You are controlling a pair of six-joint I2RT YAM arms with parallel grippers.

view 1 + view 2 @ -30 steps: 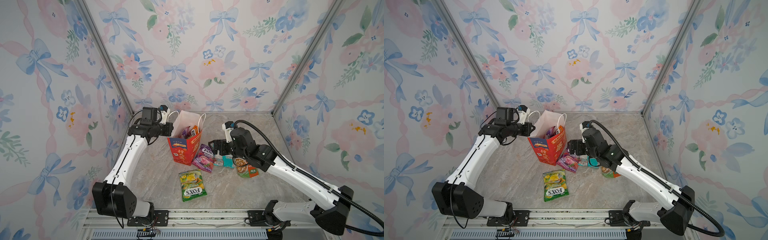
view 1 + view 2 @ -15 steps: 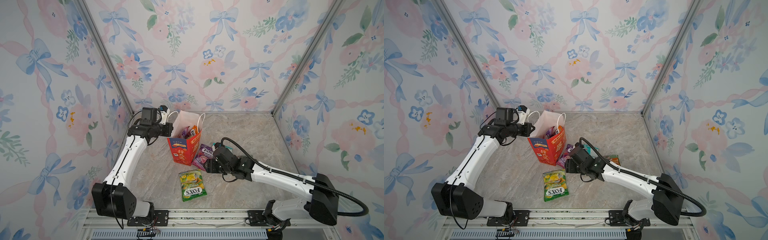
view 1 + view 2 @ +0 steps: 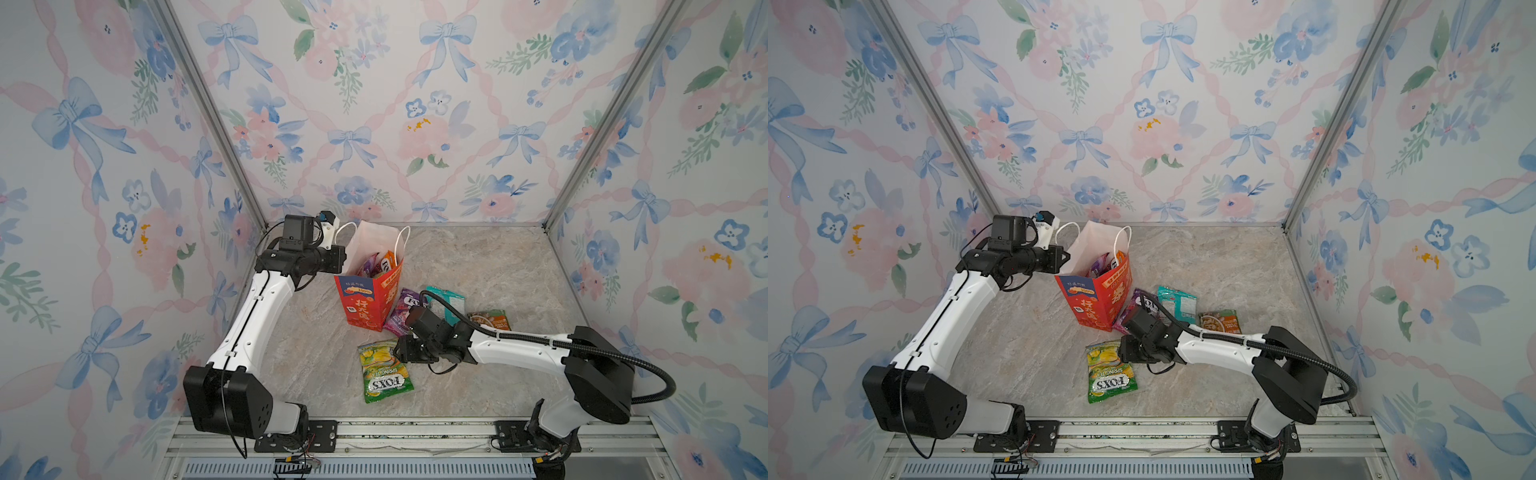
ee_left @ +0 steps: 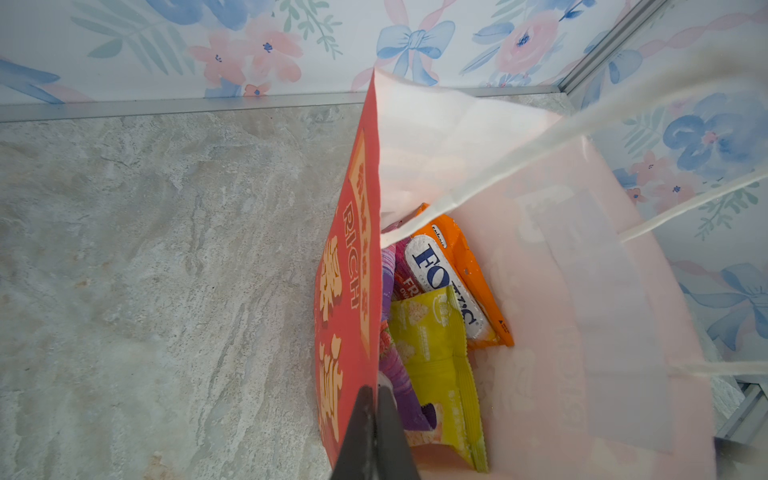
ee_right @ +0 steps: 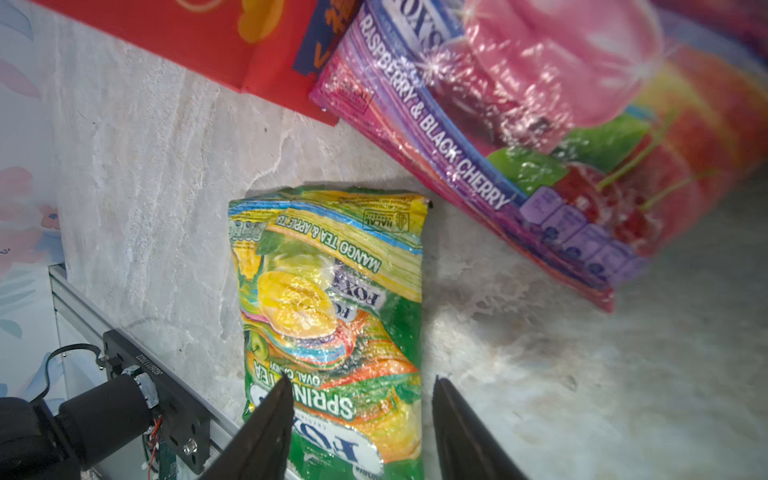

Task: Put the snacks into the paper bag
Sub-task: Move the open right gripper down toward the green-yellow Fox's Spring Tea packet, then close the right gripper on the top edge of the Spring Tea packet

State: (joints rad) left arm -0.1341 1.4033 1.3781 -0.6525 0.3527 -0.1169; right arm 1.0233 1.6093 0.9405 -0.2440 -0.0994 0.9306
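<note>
I'm seeing the paper bag [image 3: 365,303] standing upright on the table [image 3: 478,266], a little left of its middle, with the left gripper [image 4: 374,388] pinching its left wall at the rim. Fox's packets [image 4: 449,282] are standing on edge inside it. The Raspberry & Black Cherry packet [image 3: 400,308] is leaning against the bag's right side. The Spring Tea packet [image 3: 384,374] is lying flat in front of the bag, with the right gripper [image 5: 361,382] sitting over its right side.

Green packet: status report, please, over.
Left gripper shut on paper bag rim. Right gripper open over green packet. Packet flat on table; purple packet close by.
</note>
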